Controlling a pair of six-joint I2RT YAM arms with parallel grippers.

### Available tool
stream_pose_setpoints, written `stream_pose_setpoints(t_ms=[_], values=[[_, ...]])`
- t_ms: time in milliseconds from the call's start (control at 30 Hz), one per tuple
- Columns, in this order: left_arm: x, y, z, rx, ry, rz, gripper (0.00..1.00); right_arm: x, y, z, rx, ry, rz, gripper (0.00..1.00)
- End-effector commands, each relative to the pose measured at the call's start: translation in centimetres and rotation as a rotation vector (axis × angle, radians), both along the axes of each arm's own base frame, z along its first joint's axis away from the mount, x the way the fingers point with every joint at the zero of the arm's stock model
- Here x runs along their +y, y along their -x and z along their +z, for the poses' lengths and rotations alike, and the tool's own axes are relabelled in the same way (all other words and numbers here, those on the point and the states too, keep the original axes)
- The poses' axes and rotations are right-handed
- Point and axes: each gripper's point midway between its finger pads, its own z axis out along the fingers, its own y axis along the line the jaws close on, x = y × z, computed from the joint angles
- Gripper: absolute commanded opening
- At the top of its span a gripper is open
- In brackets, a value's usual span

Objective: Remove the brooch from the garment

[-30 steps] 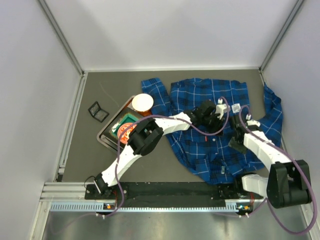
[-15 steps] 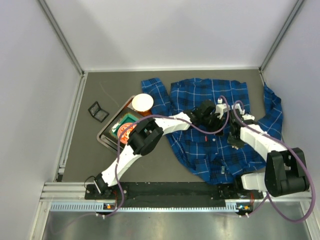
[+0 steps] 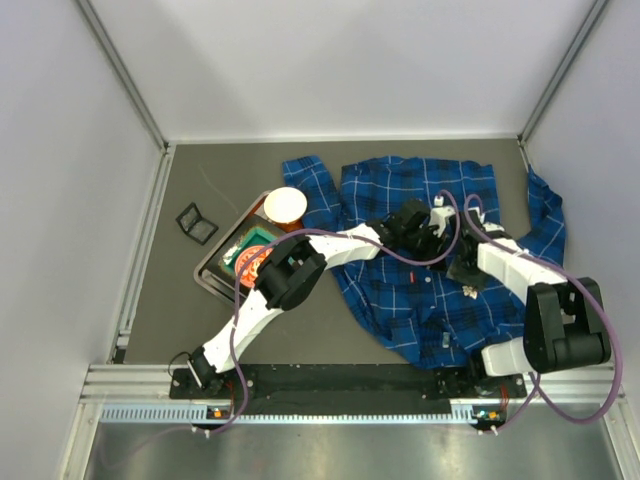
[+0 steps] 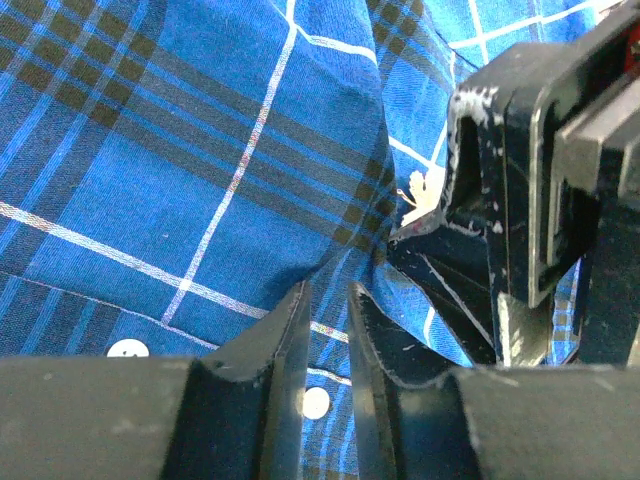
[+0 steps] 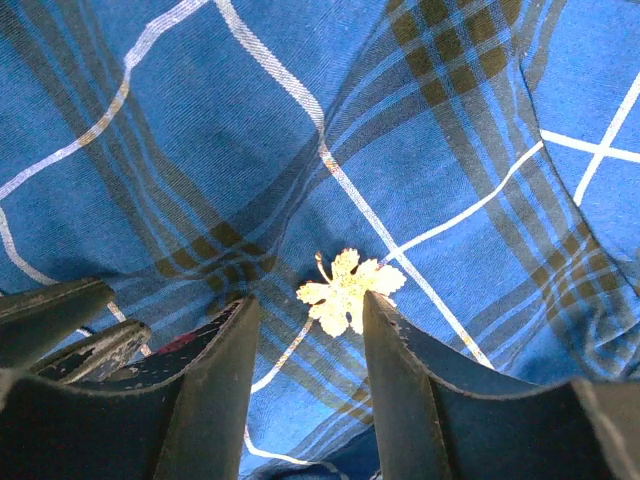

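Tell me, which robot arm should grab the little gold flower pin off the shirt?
Probably the right one. Its gripper is open, with the brooch lying between its fingertips on the garment. The left gripper is nearly shut, over the shirt near the pin, holding nothing.

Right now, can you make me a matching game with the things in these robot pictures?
Things:
1. brooch
2. garment
3. left gripper
4. right gripper

Descriptions:
A. blue plaid with thin white lines
B. pale gold, leaf-like, lying on the cloth
C. fingers spread, the pin between their tips
D. fingers nearly together, with a small gap between them

Pairs: 1-B, 2-A, 3-D, 4-C
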Motion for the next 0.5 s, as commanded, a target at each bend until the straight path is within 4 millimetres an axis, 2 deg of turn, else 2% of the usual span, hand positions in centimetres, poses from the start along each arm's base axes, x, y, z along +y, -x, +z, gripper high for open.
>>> stream_pose_setpoints(t_ms=[0, 167, 333, 467], values=[[-0.4, 0.0, 1.0, -0.01, 0.044, -0.018, 0.33, 0.0, -0.3, -0.2, -0.024, -0.058, -0.042, 0.45], [-0.3, -0.3, 0.8, -0.012, 0.045, -0.004, 0.44, -1.4, 0.3, -0.4, -0.014, -0.06, -0.083, 0.44], [-0.3, -0.2, 1.1, -0.013, 0.056, -0.008, 0.48, -1.4, 0.5, -1.2, 0.021, -0.083, -0.086, 0.44], [-0.1, -0.1, 1.1, -0.014, 0.053, -0.008, 0.5, -1.8, 0.0, -0.9, 0.009, -0.079, -0.083, 0.43]])
